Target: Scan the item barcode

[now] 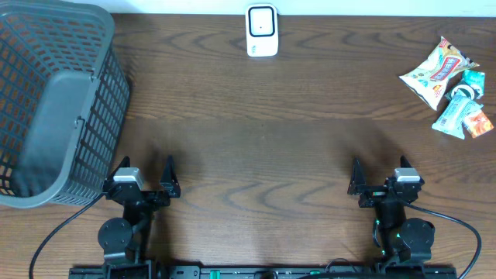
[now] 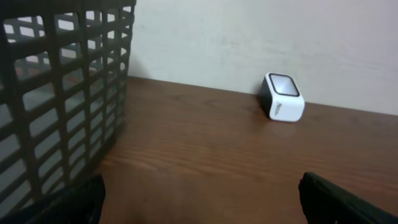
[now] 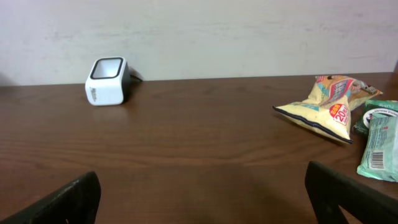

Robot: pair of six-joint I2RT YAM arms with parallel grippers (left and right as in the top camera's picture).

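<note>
Left gripper (image 1: pixel 147 164) and right gripper (image 1: pixel 378 167) stand open, empty, at tabletop's (image 1: pixel 263 132) near edge; one scanner (image 1: pixel 262 31), one basket (image 1: pixel 108 116), at least three packets (image 1: pixel 438 71).

snack bag (image 3: pixel 323 106): red badge seems to read "20"; other print illegible. scanner (image 3: pixel 107 81): side label too small to read.

Dark wood-grain counter (image 1: pixel 271 132) carrying everything. Grey mesh basket (image 1: pixel 108 116) sitting at far left corner, upright, well apart from rest. White scanner (image 1: pixel 262 31) standing at far edge, mid-width. Yellow snack bag (image 1: pixel 435 74) lying at far right. Pale green packets (image 1: pixel 457 115) lying just beside it, nearer side, overlapping each other.
</note>
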